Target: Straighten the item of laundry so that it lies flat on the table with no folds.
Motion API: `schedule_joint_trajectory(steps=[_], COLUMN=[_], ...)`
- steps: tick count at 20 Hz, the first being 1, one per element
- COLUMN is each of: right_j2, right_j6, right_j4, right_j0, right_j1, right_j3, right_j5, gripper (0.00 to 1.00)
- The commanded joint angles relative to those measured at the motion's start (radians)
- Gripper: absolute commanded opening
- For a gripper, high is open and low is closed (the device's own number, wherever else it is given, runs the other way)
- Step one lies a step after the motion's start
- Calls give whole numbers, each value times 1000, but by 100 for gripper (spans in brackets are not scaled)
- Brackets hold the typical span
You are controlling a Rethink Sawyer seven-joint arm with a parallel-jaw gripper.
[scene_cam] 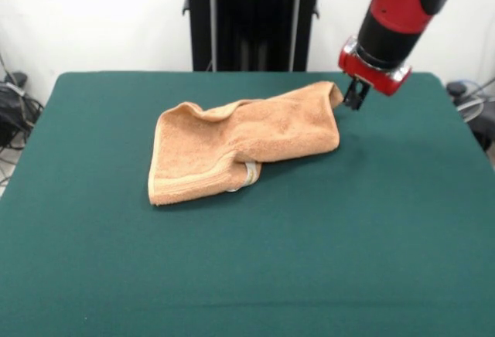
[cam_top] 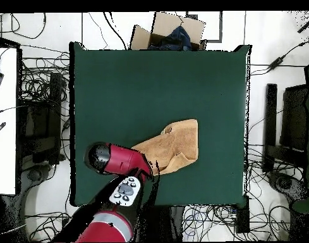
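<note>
Dark green felt covered the table [scene_cam: 116,275], and white walls stood behind it. On the felt lay the peach towel [scene_cam: 255,140], rumpled, with 1 edge folded over along its near side and a small white tag [scene_cam: 250,173] showing at that fold. The gripper [scene_cam: 355,99] hung at the towel's raised corner, touching or just beside it. Whether its jaws were parted or pinching the cloth could not be told.

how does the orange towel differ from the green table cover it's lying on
The peach-orange terry towel is small, the dark green felt-like table cover far larger. The towel is rumpled and folded over itself; the cover lies smooth and flat. The towel has a hemmed border; the cover looks plain. Both are cloth.
</note>
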Motion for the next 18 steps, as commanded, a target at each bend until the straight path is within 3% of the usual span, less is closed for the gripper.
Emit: schedule_joint_trajectory(steps=[1,12,18], right_j2=[80,83,134], right_j6=[79,-9,-37], right_j4=[-29,-128,-200], right_j0=[-69,-171,-262], right_j1=[-40,-104,-50], right_j3=[61,31,49], right_j5=[101,96,-79], gripper=[0,0,0])
